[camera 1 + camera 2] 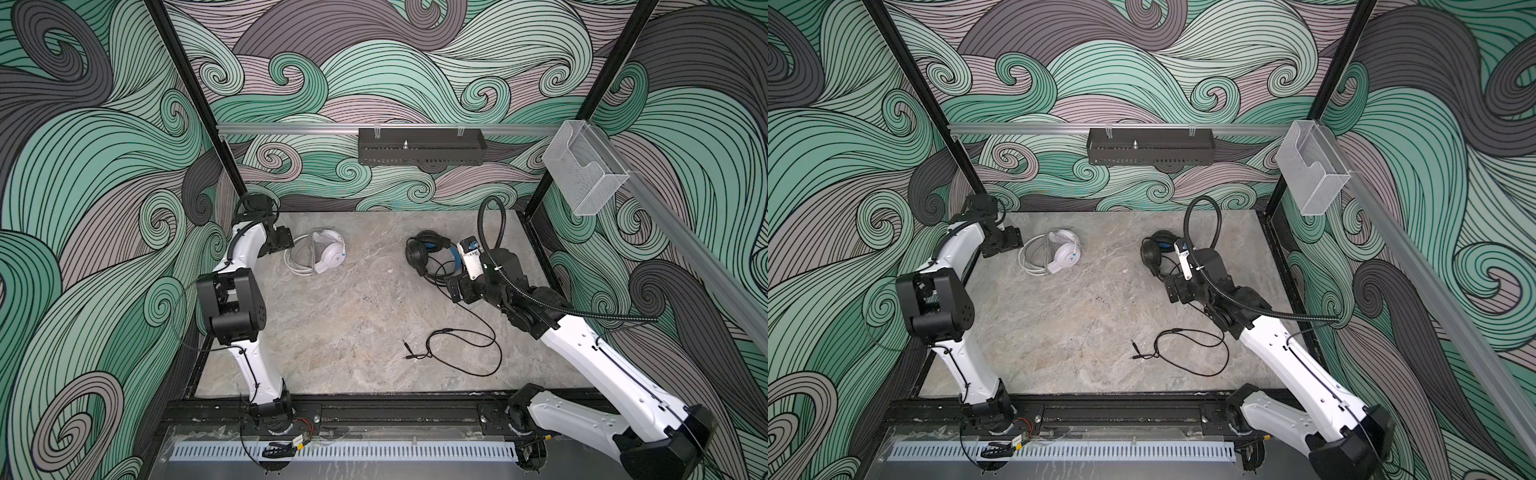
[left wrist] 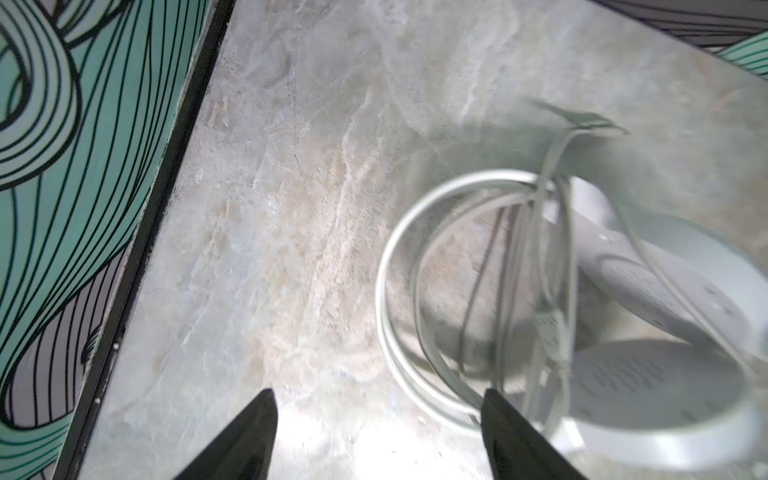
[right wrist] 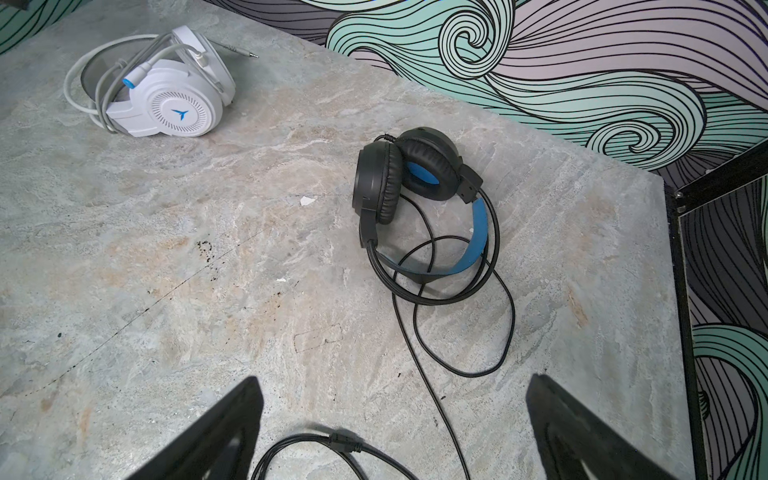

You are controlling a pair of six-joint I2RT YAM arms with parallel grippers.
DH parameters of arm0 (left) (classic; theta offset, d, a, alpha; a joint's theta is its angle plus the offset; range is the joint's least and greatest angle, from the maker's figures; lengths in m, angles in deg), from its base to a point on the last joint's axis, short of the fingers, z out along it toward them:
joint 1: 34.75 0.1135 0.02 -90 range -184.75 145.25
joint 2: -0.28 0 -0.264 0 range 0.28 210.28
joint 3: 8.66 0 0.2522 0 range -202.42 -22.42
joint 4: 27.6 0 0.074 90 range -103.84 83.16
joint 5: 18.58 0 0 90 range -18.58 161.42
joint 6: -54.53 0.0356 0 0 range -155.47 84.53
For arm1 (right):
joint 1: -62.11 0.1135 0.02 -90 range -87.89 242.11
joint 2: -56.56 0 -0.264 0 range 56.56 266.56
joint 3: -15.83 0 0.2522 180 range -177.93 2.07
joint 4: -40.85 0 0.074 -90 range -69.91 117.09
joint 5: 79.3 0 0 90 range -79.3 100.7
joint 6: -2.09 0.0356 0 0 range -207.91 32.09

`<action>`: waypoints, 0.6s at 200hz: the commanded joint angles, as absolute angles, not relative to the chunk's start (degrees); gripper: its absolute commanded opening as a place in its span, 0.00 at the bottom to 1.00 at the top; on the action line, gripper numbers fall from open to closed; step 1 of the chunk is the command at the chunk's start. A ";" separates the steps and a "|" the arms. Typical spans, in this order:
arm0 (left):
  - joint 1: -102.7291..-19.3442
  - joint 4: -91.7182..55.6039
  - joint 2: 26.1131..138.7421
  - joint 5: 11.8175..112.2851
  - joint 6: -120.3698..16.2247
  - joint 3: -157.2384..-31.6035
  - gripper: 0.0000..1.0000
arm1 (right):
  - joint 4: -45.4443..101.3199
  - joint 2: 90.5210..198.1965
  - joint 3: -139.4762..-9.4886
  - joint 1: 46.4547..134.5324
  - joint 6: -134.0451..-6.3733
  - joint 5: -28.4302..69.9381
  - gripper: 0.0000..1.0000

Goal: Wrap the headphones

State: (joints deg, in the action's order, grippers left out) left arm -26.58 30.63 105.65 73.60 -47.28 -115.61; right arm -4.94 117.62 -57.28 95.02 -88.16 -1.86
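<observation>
the white plastic headset (image 1: 322, 251) lies on the grey marble table (image 1: 332, 332) just beside the left gripper (image 2: 379, 395), jaws parted and empty, and the black blue-lined headset (image 3: 399, 178) near the right gripper (image 3: 393, 379), jaws parted above its black cord (image 3: 345, 444).

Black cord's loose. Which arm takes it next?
Right, probably: the right gripper, open, hangs over the black cord by the black headset. The left gripper sits away at the white headset.

Walls (image 1: 104, 166) printed with teal, grey and mauve swirls enclose a grey marbled counter (image 1: 353, 316). Black posts (image 1: 195, 104) carry a silver rail (image 1: 291, 129), on which hang a black slotted tray (image 1: 419, 151) and a silver wire-mesh box (image 1: 582, 174).
</observation>
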 commanded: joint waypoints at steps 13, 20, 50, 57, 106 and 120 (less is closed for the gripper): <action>-36.52 29.74 95.55 69.75 -52.45 -106.21 0.79 | -2.86 122.54 -60.02 94.72 -88.80 -4.23 1.00; -39.66 29.69 94.15 68.13 -54.17 -104.97 0.79 | -2.80 123.98 -60.92 94.42 -88.64 -4.31 1.00; -54.26 25.81 91.75 63.61 -64.18 -101.95 0.80 | -2.82 127.71 -63.05 91.23 -85.67 -3.88 1.00; -57.55 24.67 92.35 63.78 -66.38 -101.84 0.80 | -2.77 127.97 -62.86 90.27 -84.88 -3.89 1.00; -69.45 19.32 106.35 65.97 -74.10 -108.94 0.80 | -2.09 125.03 -56.59 87.12 -83.84 -5.28 0.99; -69.72 19.13 111.39 65.00 -74.47 -113.51 0.80 | -2.03 122.77 -53.72 87.00 -84.04 -5.21 0.99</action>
